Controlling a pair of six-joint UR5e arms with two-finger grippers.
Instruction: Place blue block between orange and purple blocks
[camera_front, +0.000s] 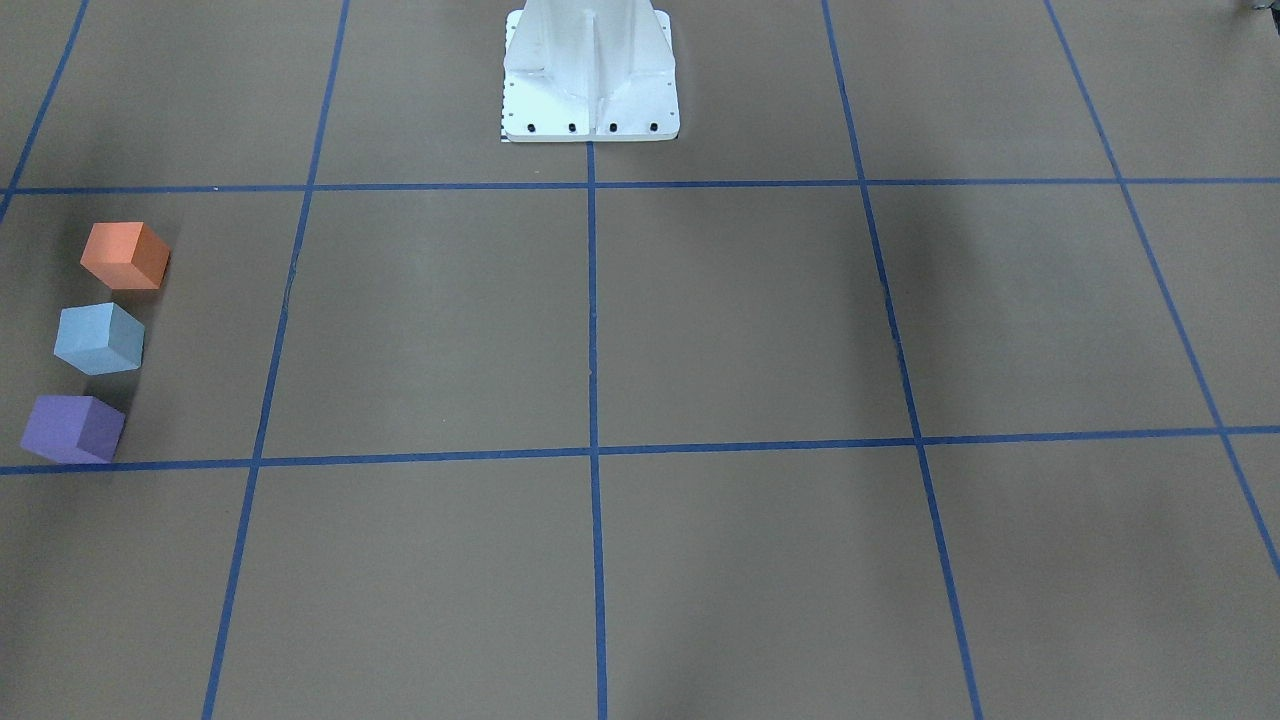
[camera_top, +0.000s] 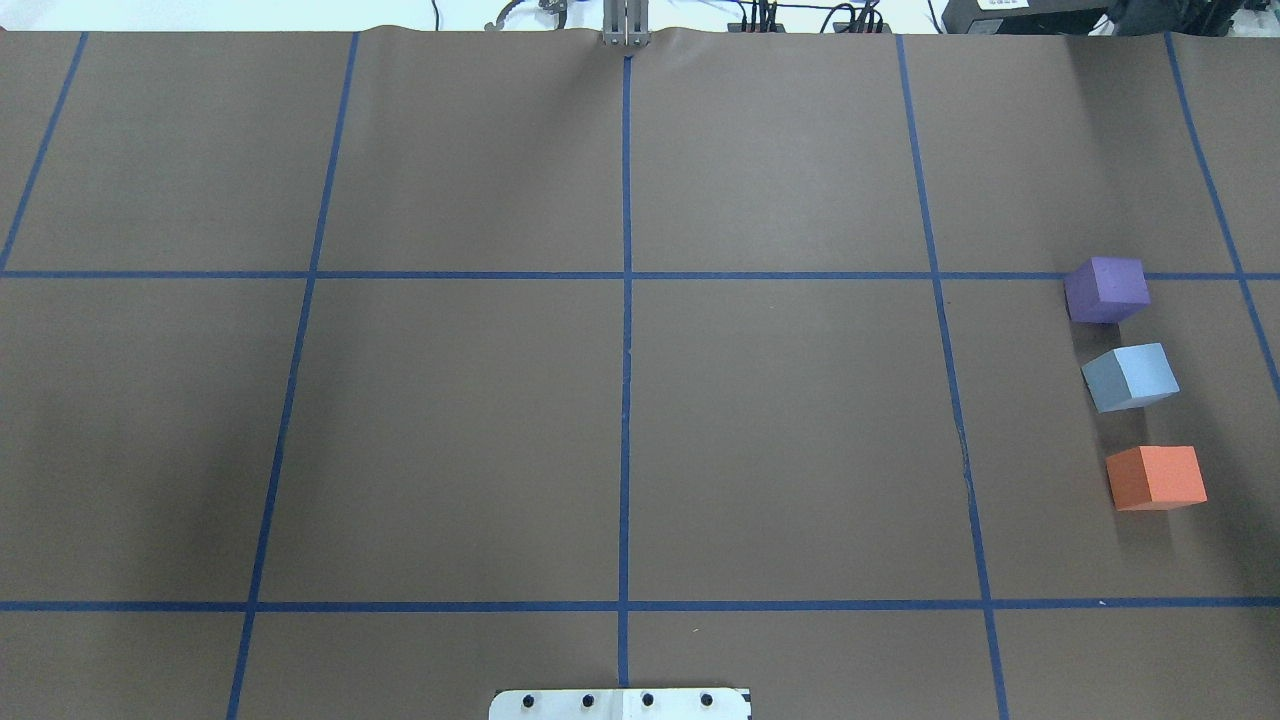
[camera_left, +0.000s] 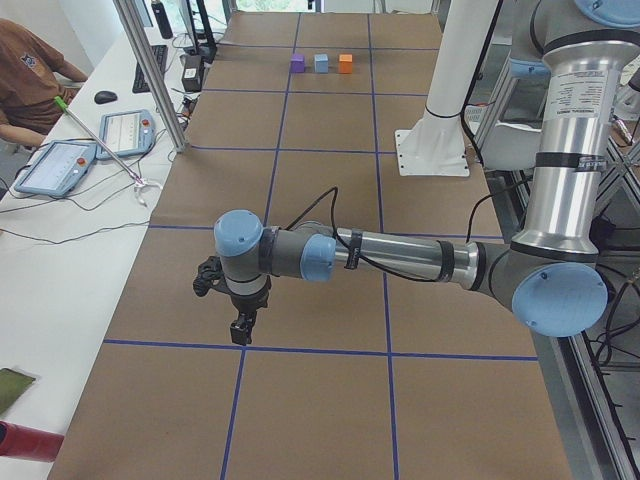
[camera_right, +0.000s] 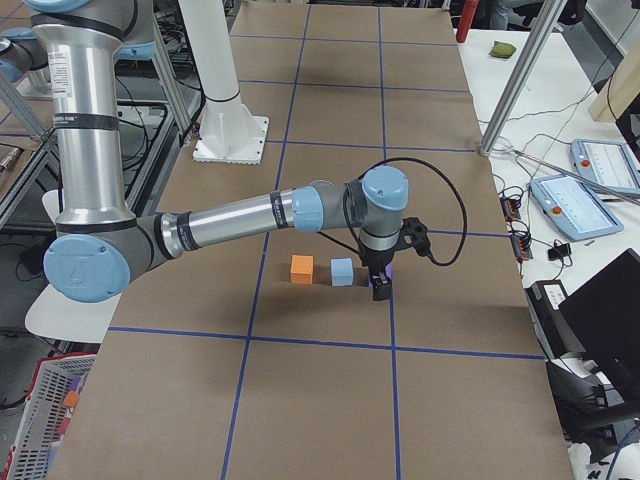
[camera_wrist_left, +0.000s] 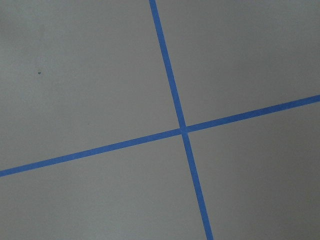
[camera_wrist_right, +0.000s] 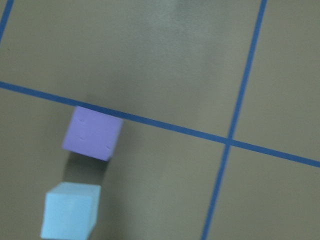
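The blue block (camera_top: 1130, 377) stands on the table between the purple block (camera_top: 1107, 289) and the orange block (camera_top: 1156, 477), in a row with small gaps. The same row shows in the front view: orange block (camera_front: 125, 255), blue block (camera_front: 99, 338), purple block (camera_front: 73, 428). The right wrist view shows the purple block (camera_wrist_right: 93, 133) and blue block (camera_wrist_right: 70, 210) below the camera. My right gripper (camera_right: 381, 290) hovers over the purple block; I cannot tell whether it is open or shut. My left gripper (camera_left: 240, 330) hangs over bare table far from the blocks; I cannot tell its state.
Blue tape lines (camera_top: 626, 350) divide the brown table into squares. The white robot base (camera_front: 590, 75) stands at the table's middle edge. An operator (camera_left: 30, 85) sits at a side desk with tablets (camera_left: 60, 165) and cables.
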